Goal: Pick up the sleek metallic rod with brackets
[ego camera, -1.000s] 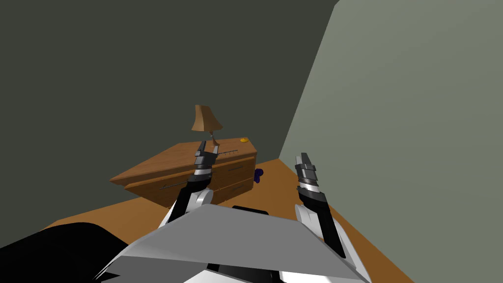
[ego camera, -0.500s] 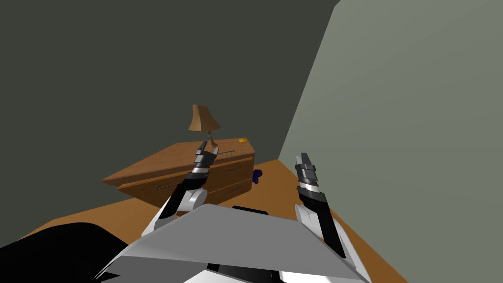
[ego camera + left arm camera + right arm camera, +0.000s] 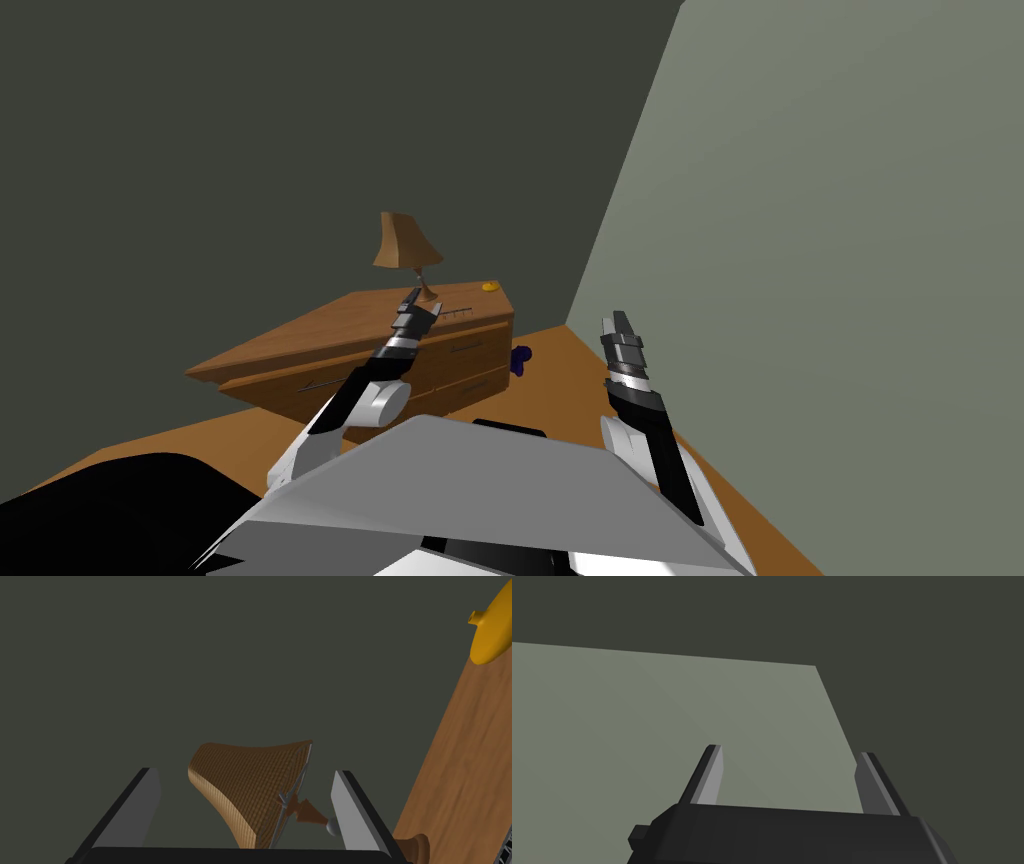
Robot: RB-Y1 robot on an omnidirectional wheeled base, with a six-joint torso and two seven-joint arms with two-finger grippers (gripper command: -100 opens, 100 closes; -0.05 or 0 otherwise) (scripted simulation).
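Note:
The rod [image 3: 458, 313] is a thin grey bar with small brackets, lying on the top of a wooden dresser [image 3: 330, 335] near its front edge. A sliver of the rod [image 3: 508, 846] shows at the dresser edge in the left wrist view. My left gripper [image 3: 412, 295] hovers over the dresser top just left of the rod, beside the lamp's foot. The left gripper [image 3: 245, 772] is open, with the lamp shade [image 3: 245, 786] beyond its fingers. My right gripper [image 3: 618, 318] is raised at my right side, away from the dresser, and the right gripper [image 3: 790, 750] is open and empty.
A brown table lamp [image 3: 403, 243] stands at the back of the dresser top. A small yellow object [image 3: 489, 287] lies near the dresser's right end. A dark blue thing [image 3: 521, 357] sits on the wooden floor [image 3: 560, 390] beside the dresser. A pale wall stands at the right.
My left arm has stretched further forward over the dresser top. Dresser and lamp have slid a little left in the head view. The right arm has not moved.

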